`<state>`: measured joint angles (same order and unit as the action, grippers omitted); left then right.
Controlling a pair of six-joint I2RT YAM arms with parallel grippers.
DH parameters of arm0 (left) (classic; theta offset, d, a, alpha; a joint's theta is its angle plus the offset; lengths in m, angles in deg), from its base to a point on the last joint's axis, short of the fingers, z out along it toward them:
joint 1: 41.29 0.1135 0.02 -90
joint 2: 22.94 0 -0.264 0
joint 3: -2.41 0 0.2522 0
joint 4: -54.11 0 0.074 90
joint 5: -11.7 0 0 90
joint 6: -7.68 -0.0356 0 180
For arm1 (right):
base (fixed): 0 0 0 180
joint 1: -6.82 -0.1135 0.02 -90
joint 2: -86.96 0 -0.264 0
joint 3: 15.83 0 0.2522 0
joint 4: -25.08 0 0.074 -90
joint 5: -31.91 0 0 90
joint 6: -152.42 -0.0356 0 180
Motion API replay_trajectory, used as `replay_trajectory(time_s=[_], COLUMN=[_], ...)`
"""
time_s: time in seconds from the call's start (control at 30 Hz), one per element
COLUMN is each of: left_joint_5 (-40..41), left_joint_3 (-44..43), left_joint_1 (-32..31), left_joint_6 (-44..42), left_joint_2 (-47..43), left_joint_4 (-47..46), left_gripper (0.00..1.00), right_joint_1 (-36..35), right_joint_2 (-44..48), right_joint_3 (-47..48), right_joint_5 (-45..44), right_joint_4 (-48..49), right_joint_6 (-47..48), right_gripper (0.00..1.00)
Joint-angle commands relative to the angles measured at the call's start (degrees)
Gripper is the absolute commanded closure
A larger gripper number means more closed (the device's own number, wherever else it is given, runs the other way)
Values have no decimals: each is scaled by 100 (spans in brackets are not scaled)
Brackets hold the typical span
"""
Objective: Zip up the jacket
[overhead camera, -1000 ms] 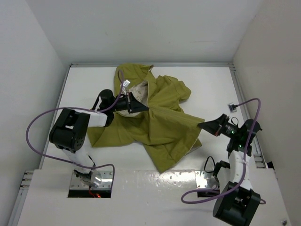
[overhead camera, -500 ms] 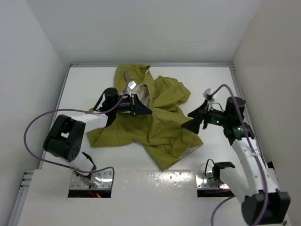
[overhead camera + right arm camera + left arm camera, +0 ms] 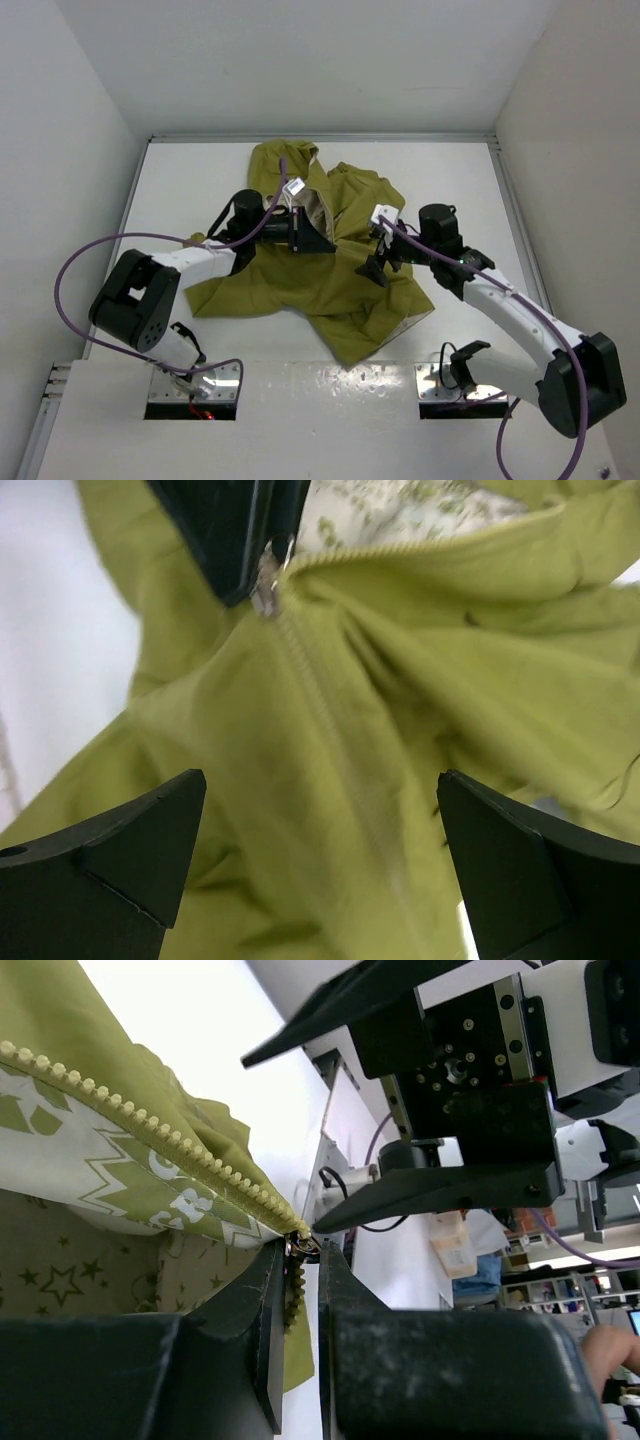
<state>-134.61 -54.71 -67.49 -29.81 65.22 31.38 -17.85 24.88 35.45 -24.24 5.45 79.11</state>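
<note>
Jacket (image 3: 340, 290) on table (image 3: 450, 170), left gripper (image 3: 303, 1260) clenched on its zipper pull (image 3: 268, 590), right gripper (image 3: 320, 785) spread wide

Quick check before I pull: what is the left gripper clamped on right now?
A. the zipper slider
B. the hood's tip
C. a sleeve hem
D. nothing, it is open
A: in the left wrist view the left gripper is pinched shut on the zipper slider, where the tooth rows of the jacket meet.

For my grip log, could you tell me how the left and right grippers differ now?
The left gripper is shut on the zipper slider; the right gripper is wide open, holding nothing. The left touches the jacket; the right hovers above it. Both point at its zipper.
</note>
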Motion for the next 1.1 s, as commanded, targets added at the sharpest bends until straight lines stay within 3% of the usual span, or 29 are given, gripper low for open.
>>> replay_trajectory(time_s=[0.0, 0.4, 0.5, 0.53, 0.63, 0.67, 0.7, 0.77, 0.97, 1.07], left_joint_5=[-187, -240, -240, -240, -240, -240, -240, -187, -187, -328], left_joint_3=[-200, -323, -323, -323, -384, -384, -384, -446, -788, -912], left_joint_1=[-114, -167, -219, -219, -219, -219, -219, -141, 272, 492], left_joint_6=[206, 348, 400, 461, 462, 462, 462, 392, 49, 407], left_joint_2=[-212, -106, -53, -53, 61, 131, 210, 315, 938, 1438], left_joint_4=[-280, -332, -332, -402, -464, -464, -403, -350, -236, -700], left_gripper=[100, 100, 100, 100, 100, 100, 100, 100, 100, 100], right_joint_1=[-196, -328, -398, -399, -425, -416, -408, -390, -285, -276], right_joint_2=[-84, -717, -814, -849, -858, -797, -770, -569, 407, 995], right_joint_3=[-192, -509, -482, -482, -517, -509, -552, -588, -1000, -1203], right_joint_5=[-352, 720, 904, 931, 1071, 1115, 1176, 1212, 1502, 1555], right_joint_4=[1470, 2994, 3004, 3013, 3056, 3065, 3039, 2943, 2003, 1291], right_joint_6=[195, -631, -684, -684, -745, -781, -807, -878, -816, -658], right_gripper=[1, 4, 17, 31, 53, 74, 85, 100, 100, 100])
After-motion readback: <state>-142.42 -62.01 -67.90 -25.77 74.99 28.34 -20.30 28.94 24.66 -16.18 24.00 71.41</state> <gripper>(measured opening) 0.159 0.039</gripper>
